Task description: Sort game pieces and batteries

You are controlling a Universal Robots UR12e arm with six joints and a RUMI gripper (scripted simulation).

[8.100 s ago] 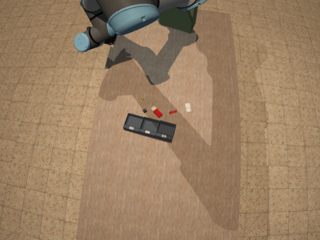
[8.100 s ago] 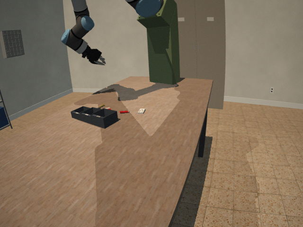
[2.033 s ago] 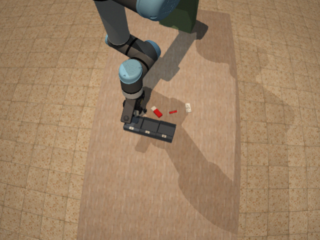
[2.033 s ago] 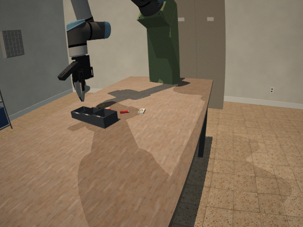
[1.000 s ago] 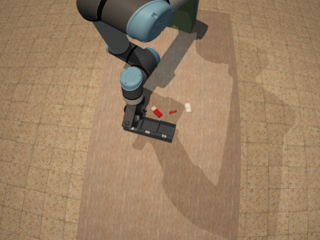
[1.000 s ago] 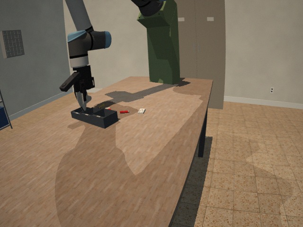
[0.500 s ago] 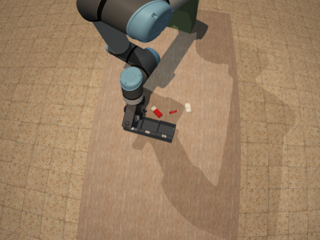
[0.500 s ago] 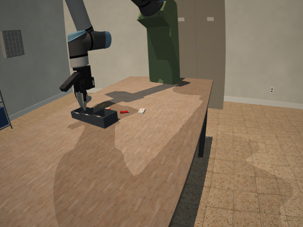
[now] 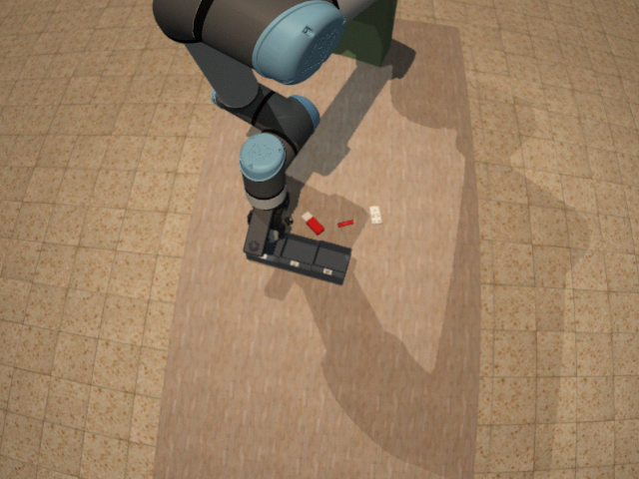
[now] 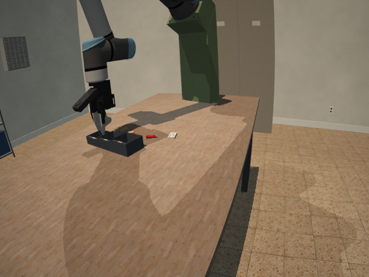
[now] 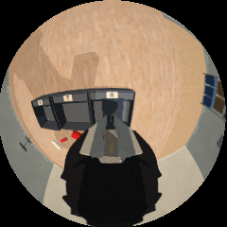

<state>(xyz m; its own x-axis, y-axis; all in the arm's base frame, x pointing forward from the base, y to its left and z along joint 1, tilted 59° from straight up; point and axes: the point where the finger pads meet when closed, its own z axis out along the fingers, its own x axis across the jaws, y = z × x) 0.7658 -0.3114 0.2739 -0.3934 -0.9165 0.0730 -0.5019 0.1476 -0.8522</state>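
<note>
Black, rectangular joined bins (image 9: pixel 310 271) (image 10: pixel 111 146) (image 11: pixel 89 110) stand upright on the table, the gripper (image 9: pixel 273 236) (image 10: pixel 102 133) (image 11: pixel 110 115) dipping into an end one, fingertips together, no held item discernible; it should rise straight, clearing rim and dividers, before swinging towards the roomier side where the white, flat, dotted domino (image 9: pixel 375 215) (image 10: pixel 172 135) (image 11: pixel 56 145) lies beyond the small red cylinder (image 9: pixel 345 223) (image 10: pixel 151 136) (image 11: pixel 63 140).
</note>
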